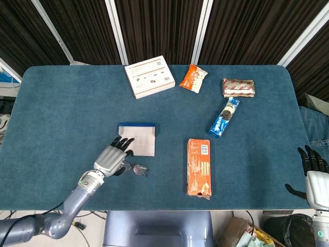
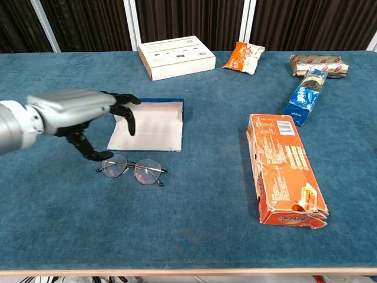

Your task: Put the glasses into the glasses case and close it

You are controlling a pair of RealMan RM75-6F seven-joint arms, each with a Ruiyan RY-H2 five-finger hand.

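The left hand (image 2: 76, 115), fingers apart and empty, hovers over the glasses (image 2: 132, 169) lying on the desk (image 2: 194, 224) just before the open glasses case (image 2: 150, 125), so it seems the reach step, and next needs a careful pinch of the frame.

Blue table (image 1: 61, 103), dark slatted wall (image 1: 159, 25)

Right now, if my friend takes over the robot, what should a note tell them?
Left hand: open, fingers spread, hovering just above the left end of the glasses; holds nothing.
Right hand: open, off the table's right edge, holds nothing.
Glasses: lying on the blue table, right in front of the glasses case, apart from it.
Glasses case: open, lid up, nothing inside.
Done: nothing placed.
Left: pick up the glasses, lay them in the case, shut the lid.
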